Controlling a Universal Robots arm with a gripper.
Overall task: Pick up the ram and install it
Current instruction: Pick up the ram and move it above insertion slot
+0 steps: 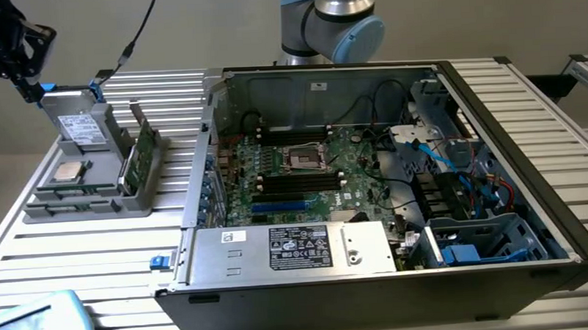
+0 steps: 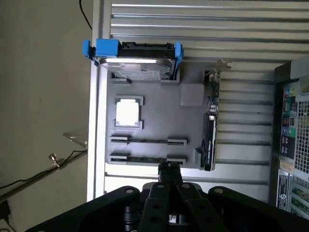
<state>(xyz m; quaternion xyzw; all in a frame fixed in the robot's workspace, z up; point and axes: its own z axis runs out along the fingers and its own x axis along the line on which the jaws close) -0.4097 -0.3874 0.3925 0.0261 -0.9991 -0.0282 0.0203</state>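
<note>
Long narrow green ram stick (image 2: 145,159): seated in grey moulded tray (image 2: 159,116) on ribbed metal counter (image 2: 193,29). Black claw (image 2: 168,168): narrow, pinched together, empty, above tray. Pick-up, installation: both outstanding.

one gray tray (image 2: 164,121), two ram sticks (image 2: 147,159), one processor (image 2: 128,112), one hard drive (image 2: 137,65), one green card (image 1: 137,156), one computer case (image 1: 377,298).

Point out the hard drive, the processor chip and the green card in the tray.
hard drive (image 2: 137,70), wrist view, on its broad labelled face
processor chip (image 2: 128,112), wrist view, middle of its metal lid
green card (image 1: 139,156), exterior view, on its board face
</note>
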